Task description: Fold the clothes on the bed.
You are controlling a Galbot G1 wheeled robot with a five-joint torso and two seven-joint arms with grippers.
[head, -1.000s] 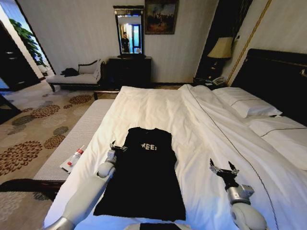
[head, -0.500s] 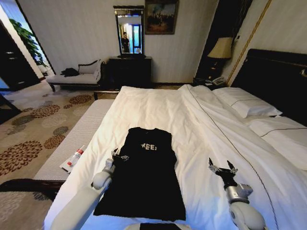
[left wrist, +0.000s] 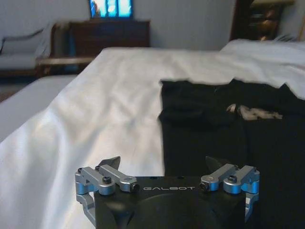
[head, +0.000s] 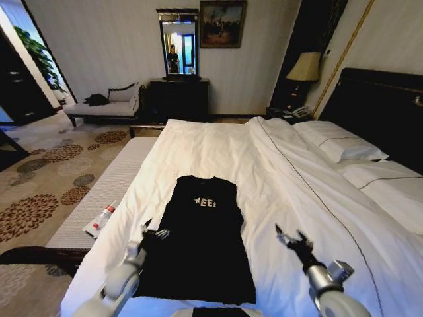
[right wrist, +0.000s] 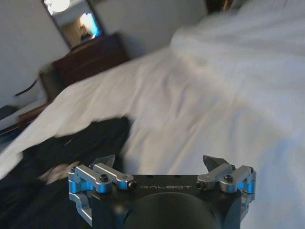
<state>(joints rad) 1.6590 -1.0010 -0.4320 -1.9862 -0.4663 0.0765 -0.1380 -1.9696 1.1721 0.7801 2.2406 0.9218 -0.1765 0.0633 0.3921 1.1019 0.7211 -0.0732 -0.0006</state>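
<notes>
The clothes are one black T-shirt with white lettering, lying flat on the bed's white duvet with its sleeves folded in. My left gripper hovers open at the shirt's left edge, about halfway down it. In the left wrist view the left gripper is open over the seam between shirt and duvet. My right gripper is open over bare duvet, a little right of the shirt. The right wrist view shows that gripper open, with the shirt off to one side.
A grey bench runs along the bed's left side with a white and red tube on it. Pillows and a dark headboard lie to the right. A chaise longue, dresser and lamp stand at the far wall.
Both arms have drawn back toward me. The left gripper slid down along the shirt's left edge, and the right gripper shifted slightly toward the shirt. The shirt has not moved.
</notes>
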